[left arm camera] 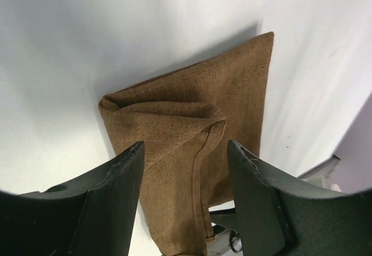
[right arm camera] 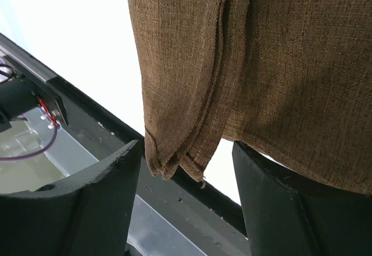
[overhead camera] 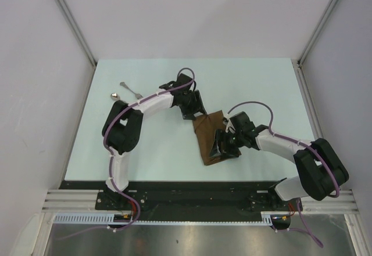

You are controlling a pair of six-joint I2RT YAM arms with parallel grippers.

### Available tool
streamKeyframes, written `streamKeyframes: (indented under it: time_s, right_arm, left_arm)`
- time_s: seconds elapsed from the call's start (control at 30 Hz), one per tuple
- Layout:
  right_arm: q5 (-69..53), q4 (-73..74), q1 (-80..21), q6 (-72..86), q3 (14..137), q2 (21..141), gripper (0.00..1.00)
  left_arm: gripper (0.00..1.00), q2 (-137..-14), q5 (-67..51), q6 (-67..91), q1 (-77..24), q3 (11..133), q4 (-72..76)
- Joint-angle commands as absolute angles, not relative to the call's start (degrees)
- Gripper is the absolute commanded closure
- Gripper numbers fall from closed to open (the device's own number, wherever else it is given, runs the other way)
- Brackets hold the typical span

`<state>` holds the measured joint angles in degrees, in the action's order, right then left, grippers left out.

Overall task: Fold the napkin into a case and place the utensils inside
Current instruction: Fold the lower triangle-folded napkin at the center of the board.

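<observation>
Partly folded brown cloth napkin (overhead camera: 209, 135) on white table (overhead camera: 163, 151), left gripper (left arm camera: 186, 148) and right gripper (right arm camera: 189, 148) both spread wide over it, gripping nothing.

The left arm (overhead camera: 123, 129) is bending sharply at the elbow and stretching rightward, with the left end effector (overhead camera: 196, 110) pointing downward, its jaws standing wide apart. The right arm (overhead camera: 314, 166) is folding at the elbow and stretching leftward, the right end effector (overhead camera: 222, 147) tilting low, its jaws likewise gaping.
</observation>
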<state>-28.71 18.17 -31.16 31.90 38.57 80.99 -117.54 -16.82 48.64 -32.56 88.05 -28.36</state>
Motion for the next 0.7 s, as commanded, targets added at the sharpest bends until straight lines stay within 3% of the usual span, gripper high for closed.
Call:
streamKeyframes:
  time_s: [0.0,0.2,0.53,0.67]
  right_arm:
    - [-27.69,13.01,-31.29,35.15,38.50,80.68,0.33]
    - [-28.65,11.69,-31.46,34.98,38.06,80.95,0.44]
    - [-30.67,8.71,-31.29,35.59,35.51,81.12,0.51]
    - [-31.46,7.21,-31.11,35.77,34.80,81.74,0.59]
  left_arm:
    - [0.36,-114.95,-9.95,45.97,-35.06,94.46,-33.74]
    - [0.38,-121.80,-4.57,46.93,-38.14,105.63,-46.05]
    - [0.46,-123.13,4.65,43.86,-41.83,108.11,-46.32]
    - [0.47,-124.62,5.80,42.28,-42.01,108.63,-45.61]
